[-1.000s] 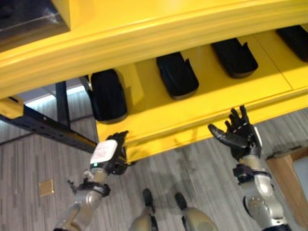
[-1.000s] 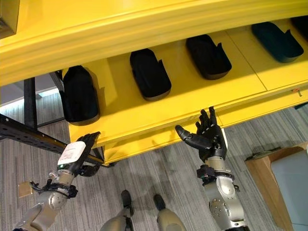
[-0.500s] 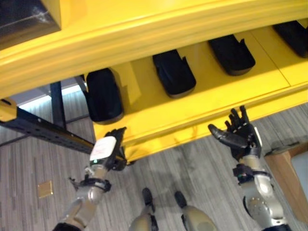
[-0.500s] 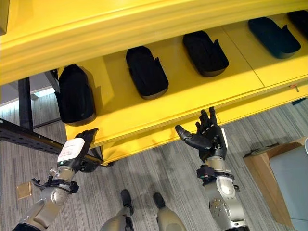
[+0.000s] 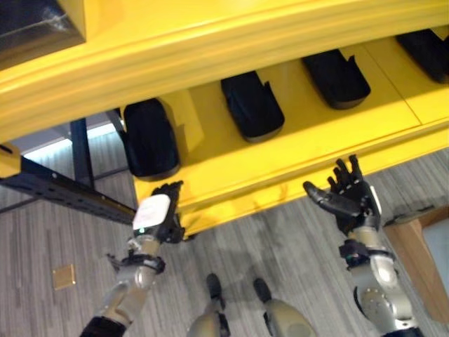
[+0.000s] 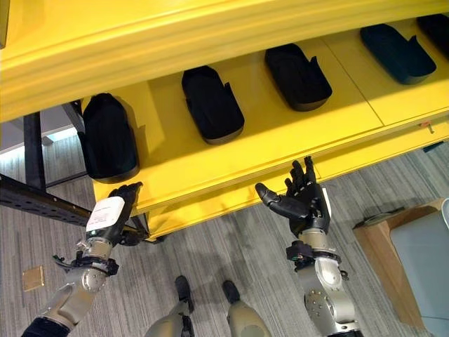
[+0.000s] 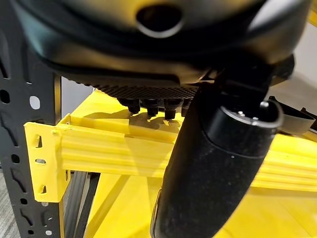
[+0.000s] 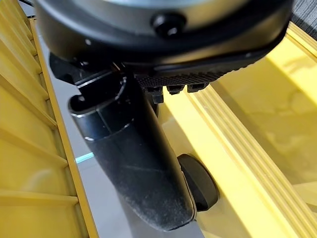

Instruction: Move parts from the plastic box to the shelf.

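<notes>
Both robot hands empty at the front edge of the yellow shelf [image 6: 231, 151], five dark parts on it.

The left robot hand [image 5: 158, 219] sits at the shelf's left front corner, fingers straight, holding nothing. The right robot hand [image 6: 302, 200] hovers just below the shelf's front lip, fingers spread wide, thumb out. On the shelf lie the parts, well apart: the left part [image 6: 109, 140] at the left end, the second part [image 6: 210, 105], the third part [image 6: 298, 77], the fourth part, the far part [image 6: 396, 53]. Bare yellow board runs between them and the lip. The left wrist view adds the shelf's black perforated upright [image 7: 20, 148].
</notes>
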{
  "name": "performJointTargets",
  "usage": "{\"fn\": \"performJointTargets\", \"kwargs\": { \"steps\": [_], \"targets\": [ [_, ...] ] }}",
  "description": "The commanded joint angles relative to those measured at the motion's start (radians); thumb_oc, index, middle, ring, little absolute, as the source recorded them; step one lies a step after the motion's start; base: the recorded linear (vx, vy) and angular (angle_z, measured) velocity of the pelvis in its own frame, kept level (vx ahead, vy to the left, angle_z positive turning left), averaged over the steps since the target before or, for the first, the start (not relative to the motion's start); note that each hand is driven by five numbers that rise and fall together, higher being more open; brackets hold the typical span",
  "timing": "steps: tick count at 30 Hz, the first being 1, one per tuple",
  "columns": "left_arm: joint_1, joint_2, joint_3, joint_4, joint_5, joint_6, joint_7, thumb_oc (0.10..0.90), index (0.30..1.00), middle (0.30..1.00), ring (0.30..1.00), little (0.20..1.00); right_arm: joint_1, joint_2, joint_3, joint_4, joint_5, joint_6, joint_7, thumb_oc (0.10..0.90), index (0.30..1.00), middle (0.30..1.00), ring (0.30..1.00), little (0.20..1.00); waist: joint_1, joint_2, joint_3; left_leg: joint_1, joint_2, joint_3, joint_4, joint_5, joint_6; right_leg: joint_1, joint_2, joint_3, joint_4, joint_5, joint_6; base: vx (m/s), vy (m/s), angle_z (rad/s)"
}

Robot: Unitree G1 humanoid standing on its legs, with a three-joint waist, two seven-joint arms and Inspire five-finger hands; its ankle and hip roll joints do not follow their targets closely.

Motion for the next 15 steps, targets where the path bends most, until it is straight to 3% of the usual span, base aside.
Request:
{"fn": "performJointTargets", "kwargs": {
  "steps": [1,15],
  "targets": [
    [-0.097,-0.025,0.015,0.06,0.023,-0.002,0.033,0.9,1.0,1.0,1.0,1.0,-0.017,-0.013,-0.043,-0.147,-0.007,-0.086,0.013,0.9,1.0,1.0,1.0,1.0,-0.025,-0.001,-0.06,0.06,0.072,-0.015,0.0,-0.032,-0.059,-0.123,0.023,-0.068,0.135,-0.09,-0.027,0.0,0.0,0.0],
    [-0.163,-0.023,0.002,0.114,0.023,0.016,0.043,0.9,1.0,1.0,1.0,1.0,-0.016,-0.018,-0.038,-0.149,-0.011,-0.083,0.014,0.9,1.0,1.0,1.0,1.0,-0.032,-0.007,-0.055,0.057,0.074,-0.011,0.0,-0.031,-0.06,-0.135,0.025,-0.065,0.141,-0.088,-0.026,0.0,0.0,0.0]
  ]
}}
